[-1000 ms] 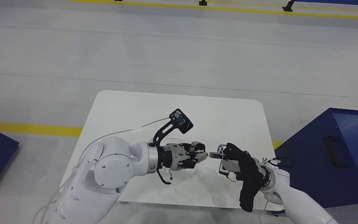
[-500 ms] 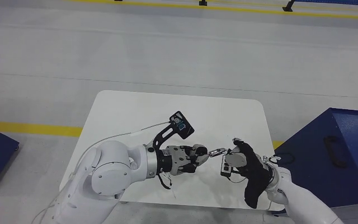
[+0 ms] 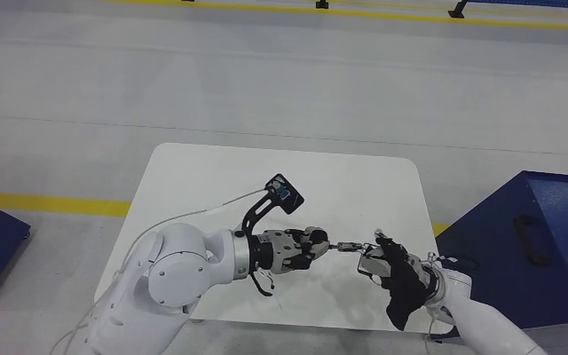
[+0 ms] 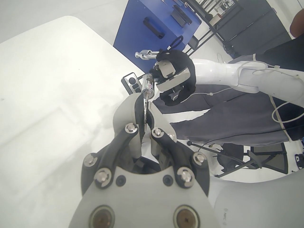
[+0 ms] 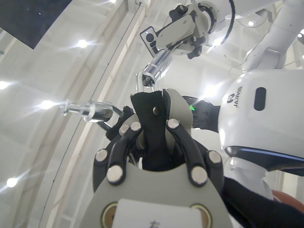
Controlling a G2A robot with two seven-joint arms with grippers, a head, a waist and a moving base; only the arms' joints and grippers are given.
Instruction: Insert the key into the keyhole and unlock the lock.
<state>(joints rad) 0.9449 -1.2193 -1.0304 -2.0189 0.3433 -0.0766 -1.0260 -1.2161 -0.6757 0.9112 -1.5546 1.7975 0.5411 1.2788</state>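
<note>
Tilt between the key (image 4: 144,113), clamped in the left claw (image 4: 145,103), and the lock (image 4: 147,86), clamped in the right claw (image 4: 157,77), could jam it at the keyhole (image 4: 147,94).

Left gripper (image 3: 325,244) holds the key (image 3: 335,245) against right gripper's (image 3: 366,256) lock (image 3: 351,246).

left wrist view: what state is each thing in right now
flat silver key, pinched in left gripper, tip at the keyhole
shiny silver cylinder lock, held by right gripper, keyhole end toward the key
left gripper, fingers shut on the key
right gripper, fingers shut on the lock
</note>
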